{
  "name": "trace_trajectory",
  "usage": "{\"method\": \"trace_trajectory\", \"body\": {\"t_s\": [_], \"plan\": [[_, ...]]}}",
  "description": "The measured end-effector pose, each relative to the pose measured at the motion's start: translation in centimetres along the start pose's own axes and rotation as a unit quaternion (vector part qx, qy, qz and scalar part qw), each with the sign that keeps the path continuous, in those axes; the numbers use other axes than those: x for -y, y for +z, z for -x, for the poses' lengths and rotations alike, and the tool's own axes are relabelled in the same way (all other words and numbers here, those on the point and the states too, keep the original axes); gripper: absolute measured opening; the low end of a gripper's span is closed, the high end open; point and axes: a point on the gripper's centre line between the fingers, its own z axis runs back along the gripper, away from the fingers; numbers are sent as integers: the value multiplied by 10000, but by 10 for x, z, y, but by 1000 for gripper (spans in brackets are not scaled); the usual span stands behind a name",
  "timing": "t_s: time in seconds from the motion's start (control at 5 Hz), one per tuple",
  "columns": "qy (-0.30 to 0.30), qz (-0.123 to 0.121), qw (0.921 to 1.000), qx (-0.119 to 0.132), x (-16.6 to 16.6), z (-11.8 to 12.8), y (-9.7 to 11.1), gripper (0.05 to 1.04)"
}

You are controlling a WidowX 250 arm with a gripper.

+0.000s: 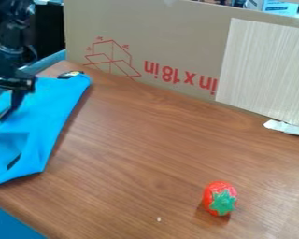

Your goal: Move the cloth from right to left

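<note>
Along the left side of the table (133,154) lies 1 rumpled blue cloth (61,105), cut off by the view's left edge. The gripper (3,116) hangs down over it; whether it is clamped or spread, I cannot tell. Wood stretches from the cloth's right edge to 1 toy strawberry (219,199). 1 cardboard panel (171,42) bounds the far edge. 1 small dark item (69,74) by the cloth's far corner is unclear.
</note>
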Motion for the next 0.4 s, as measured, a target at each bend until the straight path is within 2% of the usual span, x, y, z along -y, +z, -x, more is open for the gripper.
{"method": "trace_trajectory", "body": {"t_s": [0.2,0.4], "plan": [[286,-63,9996,-29,-9,-1,16,1007],[458,-142,9987,-196,-16,0,27,1002]]}}
